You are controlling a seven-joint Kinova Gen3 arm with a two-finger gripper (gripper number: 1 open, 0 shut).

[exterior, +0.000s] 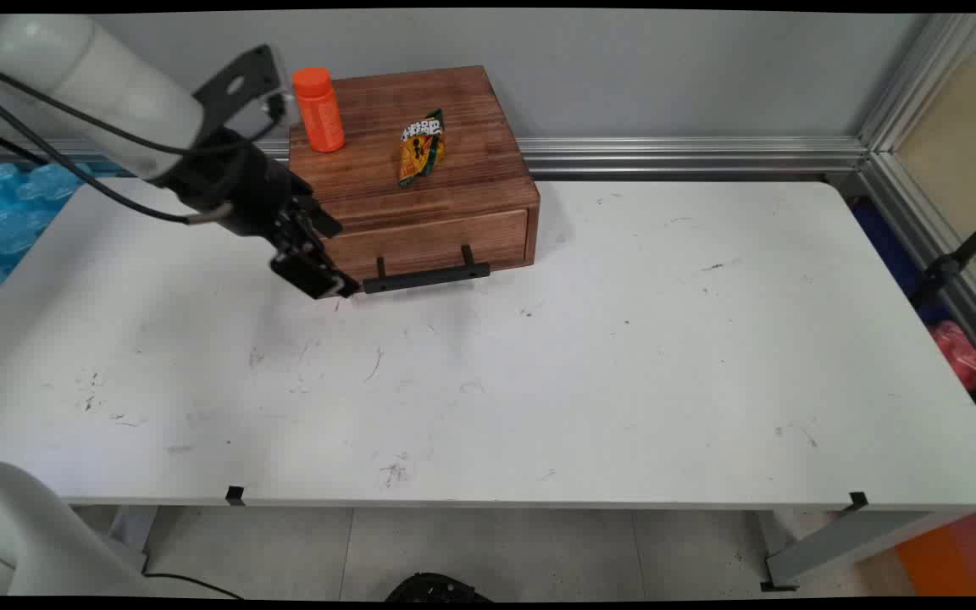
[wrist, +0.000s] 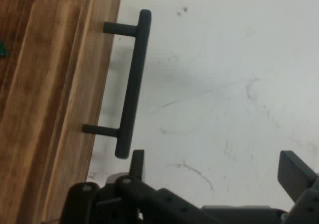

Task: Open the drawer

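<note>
A brown wooden drawer box (exterior: 471, 135) stands at the back of the white table (exterior: 539, 381), and its drawer (exterior: 429, 241) looks pushed in. A black bar handle (exterior: 424, 275) juts from the drawer front. My gripper (exterior: 318, 278) hangs low at the handle's left end, open, holding nothing. In the hand view the handle (wrist: 132, 84) runs up from just above one fingertip (wrist: 137, 159), and the other fingertip (wrist: 294, 169) stands far off over bare table. My gripper (wrist: 214, 169) lies beside the bar's end, not around it.
An orange bottle (exterior: 318, 110) stands upright on the box's top at its left rear. A yellow-green snack packet (exterior: 420, 146) lies near the middle of the top. A metal rail (exterior: 691, 157) runs along the wall behind the table.
</note>
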